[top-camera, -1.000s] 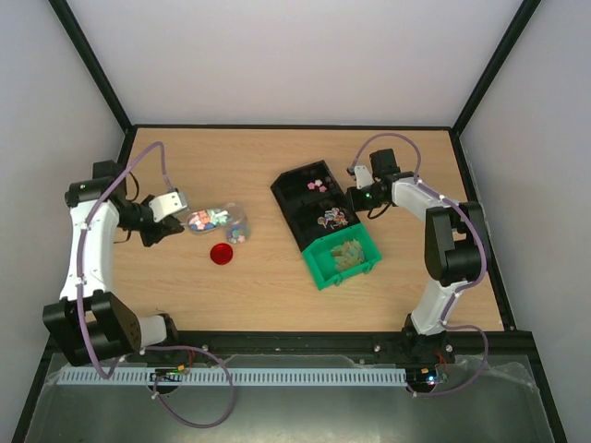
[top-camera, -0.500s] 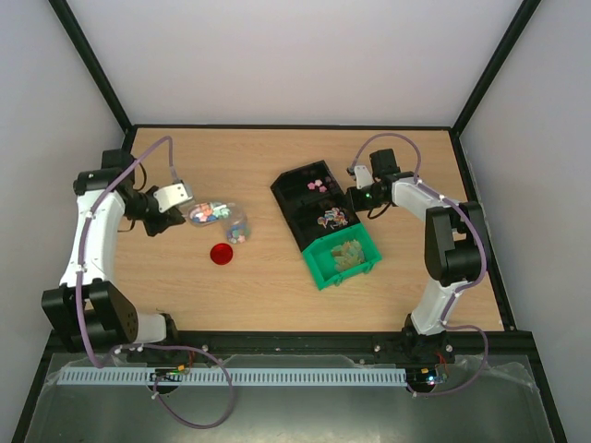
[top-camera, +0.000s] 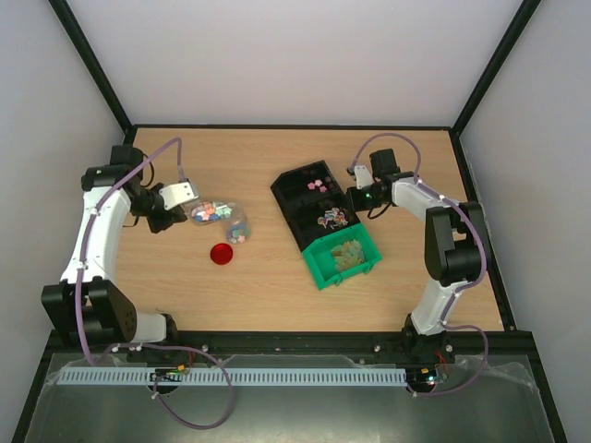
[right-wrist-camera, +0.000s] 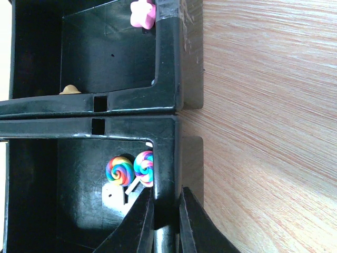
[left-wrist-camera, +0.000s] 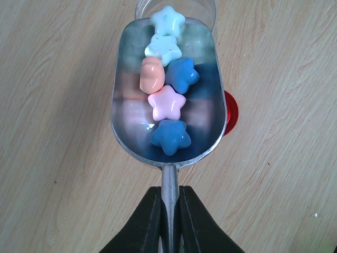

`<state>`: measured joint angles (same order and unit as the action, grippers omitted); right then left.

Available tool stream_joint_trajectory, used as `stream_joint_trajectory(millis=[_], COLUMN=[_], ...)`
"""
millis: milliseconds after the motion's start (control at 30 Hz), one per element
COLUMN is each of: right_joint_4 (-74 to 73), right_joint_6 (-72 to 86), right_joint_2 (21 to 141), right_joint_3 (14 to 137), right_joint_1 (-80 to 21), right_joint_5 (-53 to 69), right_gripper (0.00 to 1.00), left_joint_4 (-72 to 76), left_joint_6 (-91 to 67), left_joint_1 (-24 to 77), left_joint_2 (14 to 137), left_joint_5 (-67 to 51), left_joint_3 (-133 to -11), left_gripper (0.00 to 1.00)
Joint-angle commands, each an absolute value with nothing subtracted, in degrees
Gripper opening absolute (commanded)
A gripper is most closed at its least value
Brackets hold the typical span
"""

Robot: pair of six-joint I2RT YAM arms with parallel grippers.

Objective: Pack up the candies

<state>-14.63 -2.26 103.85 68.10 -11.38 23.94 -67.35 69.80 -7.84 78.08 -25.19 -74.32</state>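
Observation:
My left gripper [left-wrist-camera: 170,206] is shut on the handle of a silver scoop [left-wrist-camera: 129,126]. In the scoop lie several star-shaped candies [left-wrist-camera: 167,103], blue, pink, orange and mint. The scoop's tip sits at the mouth of a clear jar [top-camera: 226,219] that stands upright with more candies in it. In the top view the left gripper [top-camera: 186,202] is just left of the jar. My right gripper [right-wrist-camera: 166,211] is shut on the right wall of the black bin [right-wrist-camera: 167,79], beside two rainbow lollipop candies [right-wrist-camera: 129,169]. A pink candy [right-wrist-camera: 143,13] lies in the adjoining compartment.
A round red lid [top-camera: 220,254] lies flat on the table in front of the jar. A green bin [top-camera: 343,258] of pale greenish candies adjoins the black bins [top-camera: 305,192] at their near end. Black frame rails edge the table.
The left gripper with the scoop has shifted right and toward the back of the table, closer over the jar. The right arm has not moved.

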Motion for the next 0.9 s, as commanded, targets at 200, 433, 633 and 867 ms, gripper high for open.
stream_joint_trajectory(millis=[200,433,633,867], right_joint_4=[-16.2,-16.35,-16.44,-16.48], right_joint_6=[-3.45,-3.53,-3.52,-3.52], right_joint_2=[105.21,105.22,105.3,105.42], right_joint_3=[68.82,68.82,68.82,68.91], right_joint_1=[-11.93,-11.88,-11.91,-11.94], right_joint_5=[24.7,24.7,24.61,24.69], right_gripper=[0.05,0.05,0.05,0.05], left_joint_4=[-68.44,-69.17,-69.26,-69.47], left_joint_6=[68.91,69.25,69.04,68.43], left_joint_1=[-6.33,-4.98,-4.16,-2.53], left_joint_2=[79.09,78.73,78.72,78.58], left_joint_5=[-22.56,-21.24,-20.38,-18.76], left_joint_3=[-77.55,-77.98,-78.2,-79.0], left_gripper=[0.02,0.02,0.02,0.02])
